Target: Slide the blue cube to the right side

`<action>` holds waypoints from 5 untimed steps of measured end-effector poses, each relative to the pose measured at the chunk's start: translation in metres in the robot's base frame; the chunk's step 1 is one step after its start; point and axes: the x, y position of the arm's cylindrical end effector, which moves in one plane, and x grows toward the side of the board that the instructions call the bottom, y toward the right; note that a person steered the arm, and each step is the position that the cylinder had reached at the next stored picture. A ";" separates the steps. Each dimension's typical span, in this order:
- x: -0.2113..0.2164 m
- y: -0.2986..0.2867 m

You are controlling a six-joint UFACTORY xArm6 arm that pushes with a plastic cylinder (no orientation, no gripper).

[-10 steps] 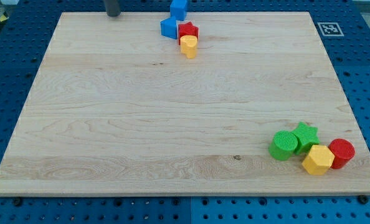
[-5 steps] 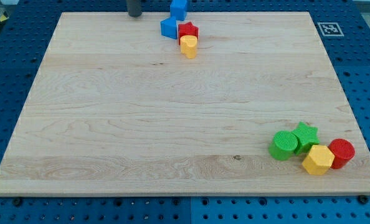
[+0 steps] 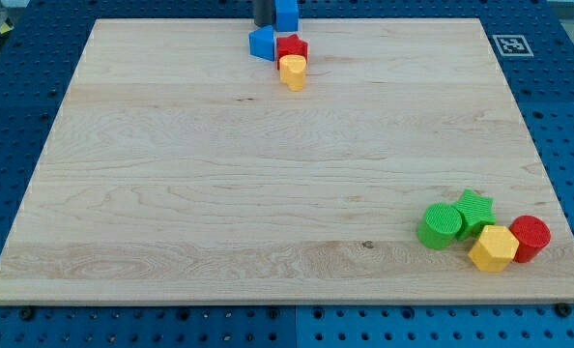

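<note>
The blue cube (image 3: 286,14) sits at the top edge of the wooden board (image 3: 171,174), slightly left of the middle. My tip (image 3: 263,23) is right at the cube's left side, touching it or nearly so. Just below them lie another blue block (image 3: 262,43), a red star (image 3: 292,46) and a yellow heart (image 3: 293,72), bunched together.
At the view's bottom right stand a green cylinder (image 3: 441,225), a green star (image 3: 474,211), a yellow hexagonal block (image 3: 493,249) and a red cylinder (image 3: 530,238). A printed marker tag (image 3: 510,44) sits at the board's top right corner.
My tip has moved to the right along the board's top edge and now stands against the blue cube's left side. The cube has shifted slightly to the right.
</note>
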 end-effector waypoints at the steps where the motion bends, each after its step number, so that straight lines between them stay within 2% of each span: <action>1: 0.000 0.000; 5: 0.000 0.041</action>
